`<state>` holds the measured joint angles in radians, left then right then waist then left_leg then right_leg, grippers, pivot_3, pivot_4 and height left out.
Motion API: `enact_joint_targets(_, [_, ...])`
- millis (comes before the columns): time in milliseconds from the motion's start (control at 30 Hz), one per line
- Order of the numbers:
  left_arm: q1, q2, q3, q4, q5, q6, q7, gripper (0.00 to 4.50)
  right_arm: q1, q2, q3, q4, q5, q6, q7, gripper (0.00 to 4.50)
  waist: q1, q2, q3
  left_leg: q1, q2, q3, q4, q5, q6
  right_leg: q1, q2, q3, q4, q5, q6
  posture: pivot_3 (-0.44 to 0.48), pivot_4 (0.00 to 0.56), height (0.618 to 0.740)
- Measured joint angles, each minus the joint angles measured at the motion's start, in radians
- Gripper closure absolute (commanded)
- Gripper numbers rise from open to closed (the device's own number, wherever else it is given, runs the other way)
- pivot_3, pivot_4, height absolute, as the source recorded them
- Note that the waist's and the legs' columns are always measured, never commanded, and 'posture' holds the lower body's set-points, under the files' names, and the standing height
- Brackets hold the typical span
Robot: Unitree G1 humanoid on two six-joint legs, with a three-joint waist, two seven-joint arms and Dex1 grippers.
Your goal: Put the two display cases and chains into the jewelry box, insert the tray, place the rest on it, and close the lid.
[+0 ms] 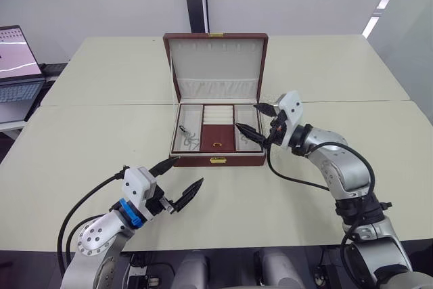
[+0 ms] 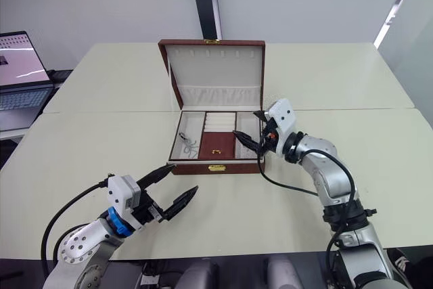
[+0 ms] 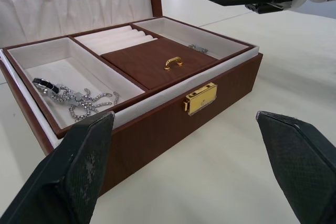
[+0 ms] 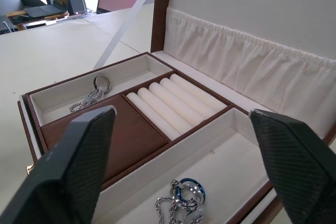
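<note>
1. The box (image 1: 218,160) stands on the pale counter (image 1: 101,133), roughly central, with its gold clasp (image 1: 217,160) on the near wall.
2. The lid (image 1: 216,65) stands open and upright at the far side; its cream lining carries a gathered pocket (image 1: 218,89).
3. The tray (image 1: 218,130) sits inside the box and has three sections. The middle one holds ring rolls (image 4: 168,103) at the far end and a brown cover with a gold handle (image 3: 174,63) at the near end.
4. The left section holds chains (image 1: 188,139) in a loose heap, with a dark ring (image 3: 46,84) beside them.
5. The right section holds more chains (image 4: 176,205) with a blue ring (image 4: 188,191) on top of them.
6. The left pincer (image 1: 177,181) hovers over the counter near the box's near-left corner, its fingers spread apart and holding nothing.
7. The right pincer (image 1: 256,121) is over the tray's right section, its fingers apart and empty.
8. A laptop (image 1: 17,65) stands open at the far left, on a separate desk.
</note>
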<state>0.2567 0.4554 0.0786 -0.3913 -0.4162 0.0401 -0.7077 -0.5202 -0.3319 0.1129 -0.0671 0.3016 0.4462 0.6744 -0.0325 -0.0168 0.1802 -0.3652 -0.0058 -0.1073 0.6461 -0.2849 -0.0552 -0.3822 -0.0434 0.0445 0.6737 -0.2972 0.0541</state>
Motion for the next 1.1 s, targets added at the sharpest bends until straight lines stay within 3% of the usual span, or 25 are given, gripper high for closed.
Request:
enact_joint_targets(300, [-0.045, 0.024, 0.011, -0.003, -0.027, 0.082, 0.015, 0.0, 0.058, -0.078, -0.038, -0.03, 0.045, 0.0, 0.071, 0.02, 0.0, 0.0, 0.0, 0.0, 0.0, 0.0, 0.0, 0.0, 0.0, 0.0, 0.0, 0.0, -0.001, 0.0, 0.0, 0.0, 0.15, 0.74])
enact_joint_targets(567, [-0.043, 0.169, 0.184, 0.098, -0.114, 0.155, -0.081, 0.0, 0.178, -0.285, -0.133, -0.042, 0.116, -0.007, 0.251, 0.02, 0.0, 0.0, 0.0, 0.0, 0.0, 0.0, 0.0, 0.0, 0.0, 0.0, 0.0, 0.0, 0.0, 0.0, 0.0, 0.0, 0.15, 0.74])
enact_joint_targets(733, [-0.067, 0.236, 0.278, 0.232, -0.117, 0.159, -0.136, 0.0, 0.22, -0.369, -0.174, 0.052, 0.104, -0.063, 0.312, 0.02, 0.0, 0.0, 0.001, 0.0, 0.0, 0.0, 0.0, 0.0, 0.0, 0.0, 0.0, 0.0, 0.0, 0.0, 0.0, 0.0, 0.15, 0.74])
enact_joint_targets(1000, [-0.238, 0.249, 0.318, 0.39, -0.064, 0.151, -0.067, 0.0, 0.17, -0.315, -0.174, 0.14, 0.051, -0.14, 0.277, 0.02, -0.001, 0.0, 0.001, 0.0, 0.0, 0.0, 0.0, 0.0, 0.0, 0.0, 0.0, 0.0, 0.0, 0.0, 0.0, 0.0, 0.15, 0.74])
enact_joint_targets(1100, [-0.298, 0.246, 0.295, 0.428, -0.027, 0.155, -0.037, 0.0, 0.146, -0.27, -0.146, 0.161, 0.024, -0.153, 0.242, 0.59, 0.0, 0.0, 0.001, 0.0, 0.0, 0.0, -0.001, 0.0, 0.0, -0.001, 0.0, 0.0, 0.0, 0.0, 0.0, 0.0, 0.15, 0.74])
